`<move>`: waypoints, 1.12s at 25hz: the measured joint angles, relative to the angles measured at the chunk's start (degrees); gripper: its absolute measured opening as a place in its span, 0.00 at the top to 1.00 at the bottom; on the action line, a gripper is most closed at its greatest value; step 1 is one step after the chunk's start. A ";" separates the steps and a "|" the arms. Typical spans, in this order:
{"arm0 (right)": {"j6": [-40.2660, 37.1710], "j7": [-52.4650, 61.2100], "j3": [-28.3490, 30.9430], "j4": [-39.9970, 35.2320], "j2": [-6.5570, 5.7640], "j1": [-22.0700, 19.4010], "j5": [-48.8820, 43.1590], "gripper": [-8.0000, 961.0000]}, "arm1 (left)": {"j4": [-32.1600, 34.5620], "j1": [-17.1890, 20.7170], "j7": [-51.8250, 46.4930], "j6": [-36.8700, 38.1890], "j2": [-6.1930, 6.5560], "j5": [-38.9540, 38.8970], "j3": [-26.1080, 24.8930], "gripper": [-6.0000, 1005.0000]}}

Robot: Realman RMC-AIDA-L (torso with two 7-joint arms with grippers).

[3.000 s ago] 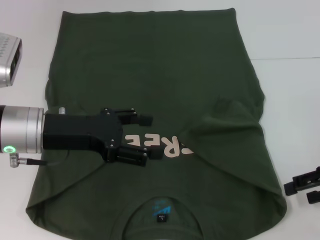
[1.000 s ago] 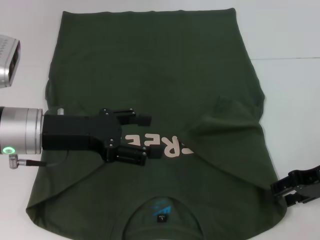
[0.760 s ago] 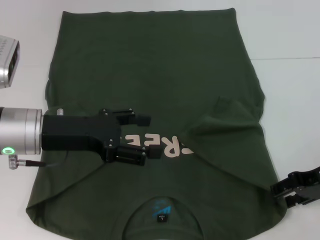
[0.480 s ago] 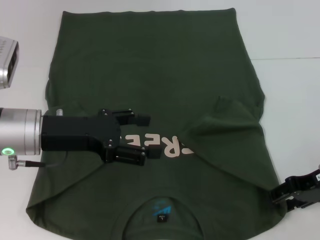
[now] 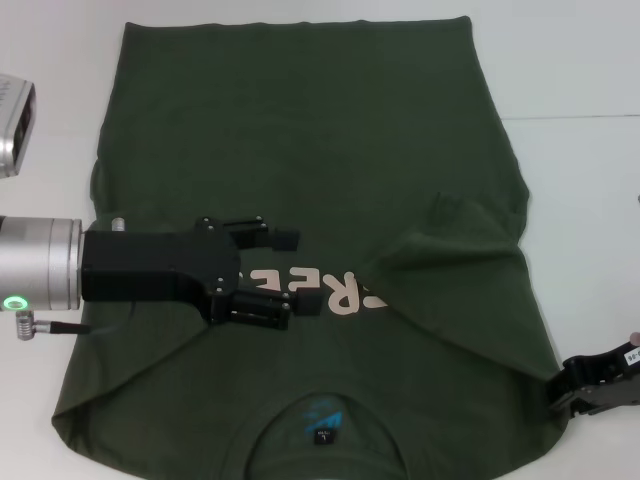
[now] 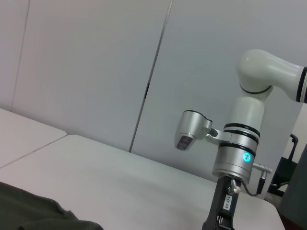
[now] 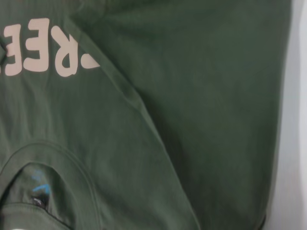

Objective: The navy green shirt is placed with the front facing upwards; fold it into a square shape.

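Currently left tool (image 5: 293, 270), jaws apart, hovers over shirt (image 5: 300, 130) chest, likely as fold anchor; right tool (image 5: 590, 385) at near shoulder corner on counter (image 5: 590, 200), grip state unclear.

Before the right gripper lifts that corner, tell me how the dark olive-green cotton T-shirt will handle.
The dark olive-green cotton T-shirt already lies in soft creases, so it will probably sag limply. Lifted by the right gripper at one corner, the rest likely drags on the table.
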 joint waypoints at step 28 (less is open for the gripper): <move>-2.34 -8.57 1.09 -12.43 2.66 -10.05 5.28 0.95 | 2.51 5.55 -7.65 0.60 0.45 -0.67 -9.94 0.09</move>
